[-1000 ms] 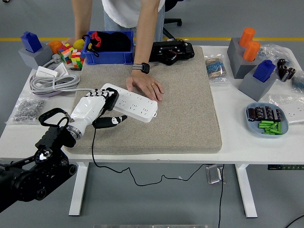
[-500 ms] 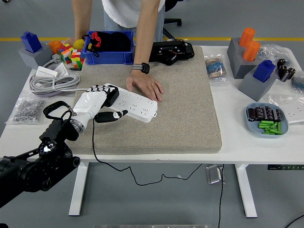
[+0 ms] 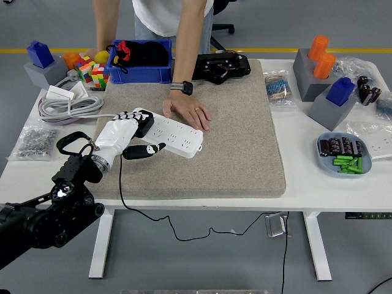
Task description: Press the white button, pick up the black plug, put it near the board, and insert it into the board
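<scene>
Black against the white strip, the black plug (image 3: 144, 124) sits at the left end of the board (image 3: 173, 132), the power strip lying on the grey felt mat (image 3: 233, 141) in the middle of the white table (image 3: 306, 184). Whether its pins are fully seated cannot be told from this view. The plug's black cord (image 3: 119, 184) trails off the mat's near edge and hangs below the table.

The left hand (image 3: 125, 136) comes in from the lower left, its white-shelled palm over the plug and its fingers over the plug body, thumb stretched out along the strip's near side. It appears nearly open rather than clenched on the plug. The right hand is not in view.

A person's hand (image 3: 188, 112), wearing a watch and a ring, lies flat on the far edge of the board and seems to brace it.

The step in hand is judged to be insertion. To do it well, the hand should press straight down along the socket's axis, keep the plug square so the pins do not bind, and avoid a sideways shove that would slide the strip across the mat. Slack in the cord should be kept so it does not tug the plug askew.
</scene>
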